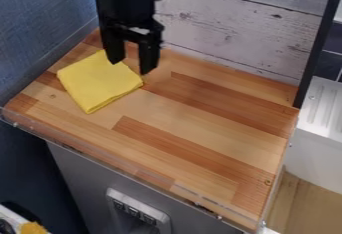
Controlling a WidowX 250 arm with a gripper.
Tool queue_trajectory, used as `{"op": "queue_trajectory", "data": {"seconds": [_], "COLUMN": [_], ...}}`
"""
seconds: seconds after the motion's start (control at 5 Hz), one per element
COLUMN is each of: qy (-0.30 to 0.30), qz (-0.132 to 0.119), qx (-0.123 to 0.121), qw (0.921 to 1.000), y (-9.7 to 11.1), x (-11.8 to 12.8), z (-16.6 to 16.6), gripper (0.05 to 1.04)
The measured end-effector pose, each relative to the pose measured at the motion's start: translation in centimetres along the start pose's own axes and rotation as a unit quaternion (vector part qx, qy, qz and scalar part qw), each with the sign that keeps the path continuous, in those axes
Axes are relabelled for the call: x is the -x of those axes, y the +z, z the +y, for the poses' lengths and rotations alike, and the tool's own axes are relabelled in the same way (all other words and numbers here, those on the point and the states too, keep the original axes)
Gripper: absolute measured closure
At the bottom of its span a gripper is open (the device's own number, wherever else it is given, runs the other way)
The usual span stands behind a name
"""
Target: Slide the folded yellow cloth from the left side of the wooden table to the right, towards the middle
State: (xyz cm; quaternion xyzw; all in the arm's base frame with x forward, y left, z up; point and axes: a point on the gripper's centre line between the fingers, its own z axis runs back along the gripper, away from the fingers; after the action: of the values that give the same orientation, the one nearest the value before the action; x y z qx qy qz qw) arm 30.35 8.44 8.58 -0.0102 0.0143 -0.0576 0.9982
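On the upper left part of the wooden countertop (pixel 207 123) lies a yellow cloth (pixel 100 82), folded into a rough square, with one corner pointing toward the front edge. The black gripper (pixel 130 67) hangs down just at the cloth's upper right side, its two fingers spread apart with nothing between them that it grips. One finger shows in front of the cloth's far corner, the other in front of bare wood beside it; whether either one touches the cloth or the wood, I cannot tell. Around the cloth, the countertop is made of light and reddish-brown strips, and a clear strip (pixel 133 169) runs along its front edge. Behind it stands a wall of whitish planks (pixel 234 33), and to the left a blue wall (pixel 43 23). A black post (pixel 319 43) rises at the right rear corner. Beyond the post are dark tiles (pixel 329 65) and a white ridged surface (pixel 327 108). Below the countertop is a gray front panel (pixel 77 178) with a silver fitting (pixel 139 209) that carries small dark squares. In the bottom left corner is a yellow object (pixel 32 228), too little shown to name.
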Motion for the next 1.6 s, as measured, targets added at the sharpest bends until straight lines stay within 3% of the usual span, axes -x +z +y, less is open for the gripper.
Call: {"op": "queue_trajectory", "data": {"seconds": [0.4,0.8,1.2,1.4,1.6], "qy": [-0.038,-0.064,-0.080,-0.086,-0.088], "qz": [-0.024,-0.021,-0.012,-0.014,-0.011], "qx": [-0.013,-0.014,-0.009,-0.012,-0.009], "qw": [0.9989,0.9977,0.9967,0.9962,0.9961], "y": [0.1,-0.9,-3.3,-4.0,-5.1], "x": [-0.5,-0.3,-0.6,-0.7,-0.8], "z": [3.4,5.2,5.9,6.7,6.9], "gripper": [0.088,0.137,0.713,0.924,1.010]}}
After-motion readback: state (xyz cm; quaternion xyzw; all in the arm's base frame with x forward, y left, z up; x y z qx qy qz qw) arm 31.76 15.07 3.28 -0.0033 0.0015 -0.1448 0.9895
